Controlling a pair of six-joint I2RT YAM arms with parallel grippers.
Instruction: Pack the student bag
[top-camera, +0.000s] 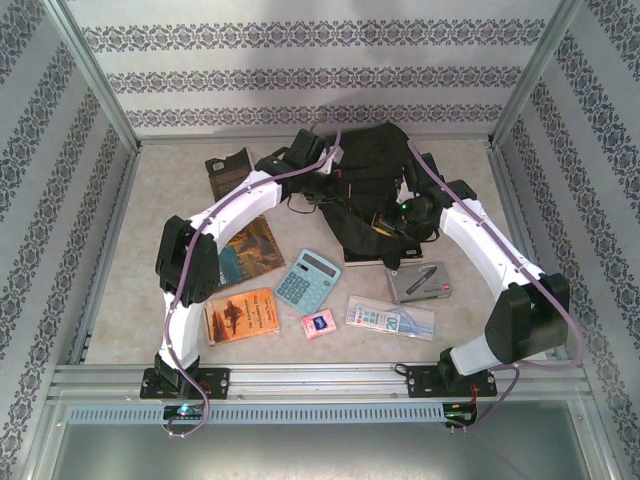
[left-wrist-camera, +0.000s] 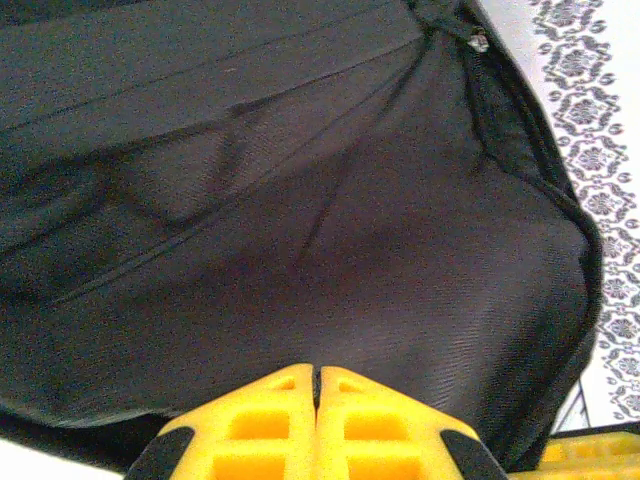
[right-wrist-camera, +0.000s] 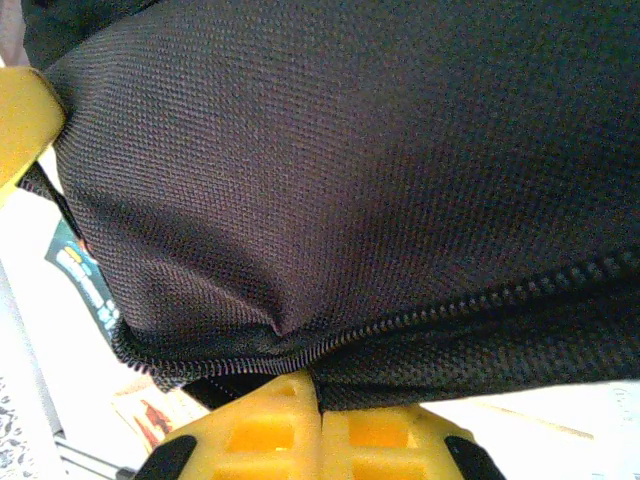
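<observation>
The student bag (top-camera: 370, 175), twelve o'clock, looks soft and floppy, best taken by its zipper rim. The right end effector (right-wrist-camera: 318, 380) pinches that seam; the left end effector (left-wrist-camera: 316, 372) sits closed tight.

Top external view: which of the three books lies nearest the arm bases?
The orange-covered book, left of the light blue calculator. The brown-covered book lies farther back, the dark-covered book farthest.
</observation>
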